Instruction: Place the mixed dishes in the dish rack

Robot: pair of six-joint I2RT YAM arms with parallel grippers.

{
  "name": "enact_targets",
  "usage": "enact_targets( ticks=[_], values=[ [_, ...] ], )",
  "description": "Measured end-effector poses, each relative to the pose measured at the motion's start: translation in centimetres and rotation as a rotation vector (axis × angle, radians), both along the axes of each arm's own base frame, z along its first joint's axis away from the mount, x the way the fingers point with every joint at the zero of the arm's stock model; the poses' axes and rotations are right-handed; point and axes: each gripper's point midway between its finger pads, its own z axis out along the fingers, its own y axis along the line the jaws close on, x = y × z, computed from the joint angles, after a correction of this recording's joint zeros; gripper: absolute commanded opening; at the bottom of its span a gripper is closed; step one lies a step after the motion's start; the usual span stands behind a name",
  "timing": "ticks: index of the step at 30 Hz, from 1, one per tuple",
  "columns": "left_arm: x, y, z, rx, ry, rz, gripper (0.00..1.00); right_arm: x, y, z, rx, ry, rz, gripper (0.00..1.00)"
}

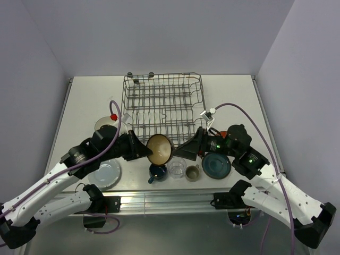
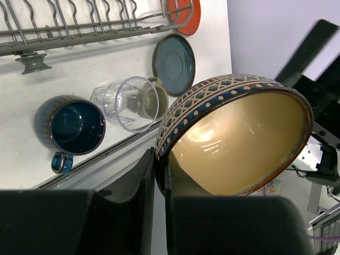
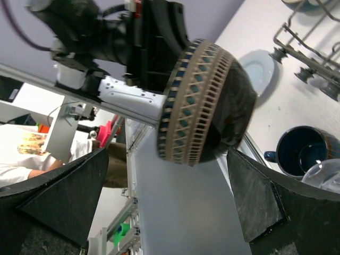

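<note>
My left gripper (image 1: 147, 151) is shut on the rim of a brown bowl (image 1: 159, 149) with a patterned band and a tan inside (image 2: 244, 143). One finger is inside the rim and one outside (image 2: 159, 159). The bowl hangs tilted on its side above the table, in front of the dish rack (image 1: 162, 106). My right gripper (image 1: 181, 151) is open, and the bowl's outer side (image 3: 204, 103) sits just ahead of its spread fingers (image 3: 164, 175). A blue mug (image 1: 158, 171), clear glass (image 1: 177, 167), beige cup (image 1: 192, 172) and teal plate (image 1: 216, 165) stand along the near edge.
A pale plate (image 1: 106, 172) lies at the near left under the left arm. A white bowl (image 1: 106, 125) sits left of the rack. An orange-red plate (image 2: 183, 13) lies beside the rack's corner. The wire rack holds no dishes in the top view.
</note>
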Motion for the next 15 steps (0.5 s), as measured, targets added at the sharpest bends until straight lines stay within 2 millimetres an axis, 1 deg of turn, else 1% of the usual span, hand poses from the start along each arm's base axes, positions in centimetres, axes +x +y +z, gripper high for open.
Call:
enact_targets(
  ticks=[6, 12, 15],
  values=[
    [-0.1, -0.1, 0.6, -0.007, -0.017, -0.018, 0.00, 0.3, 1.4, -1.6, -0.049, 0.028, -0.004, 1.00],
    [-0.3, -0.1, 0.8, -0.012, -0.027, -0.030, 0.00, 0.3, 2.3, -2.5, -0.072, 0.047, 0.002, 1.00],
    [-0.4, -0.2, 1.1, -0.024, -0.034, -0.037, 0.00, 0.2, 2.4, -2.5, -0.072, 0.047, 0.005, 0.99]
  ],
)
